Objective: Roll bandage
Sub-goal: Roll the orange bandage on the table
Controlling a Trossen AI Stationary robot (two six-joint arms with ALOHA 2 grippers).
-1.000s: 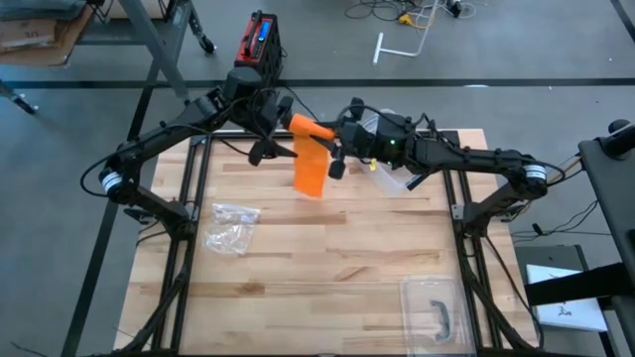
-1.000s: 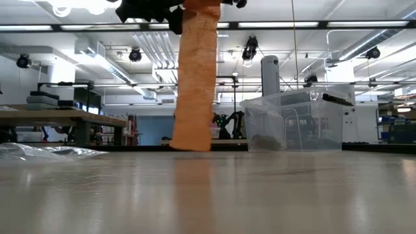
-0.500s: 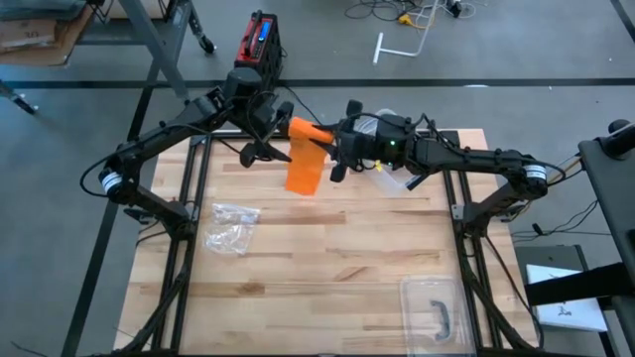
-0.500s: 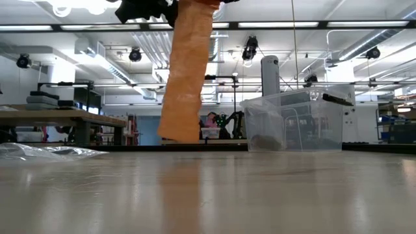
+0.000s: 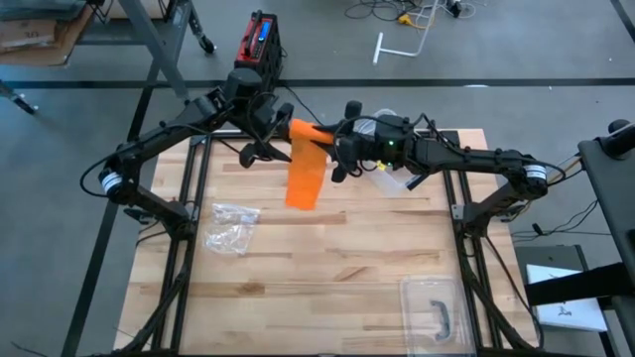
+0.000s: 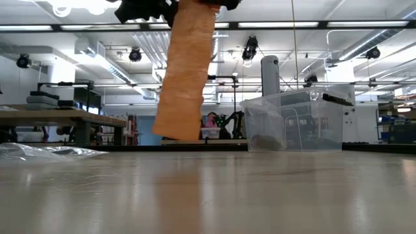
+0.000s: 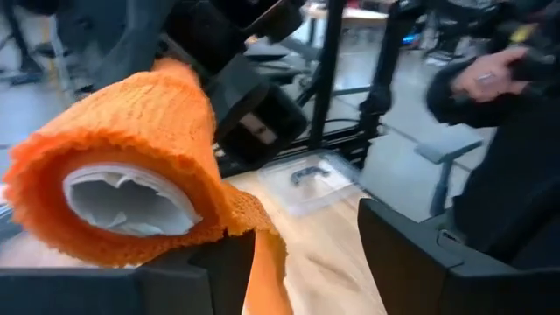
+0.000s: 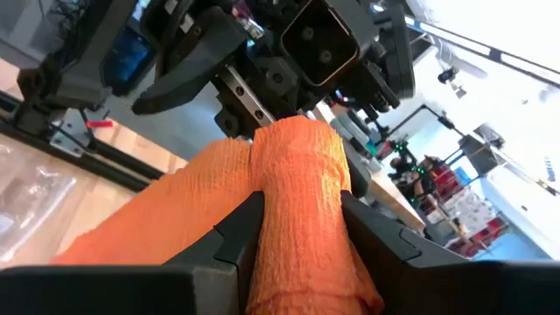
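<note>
Orange bandage roll between end effector fingers

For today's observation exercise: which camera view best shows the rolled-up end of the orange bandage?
The left wrist view: the bandage roll faces the camera, showing its wound layers and pale core. The right wrist view shows its side between the fingers, the high view only a small orange patch, and the low view just the hanging tail.

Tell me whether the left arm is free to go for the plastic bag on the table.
Probably not yet. The path to the plastic bag looks clear, but the left gripper is up at the orange bandage roll, which the right gripper clamps.
</note>
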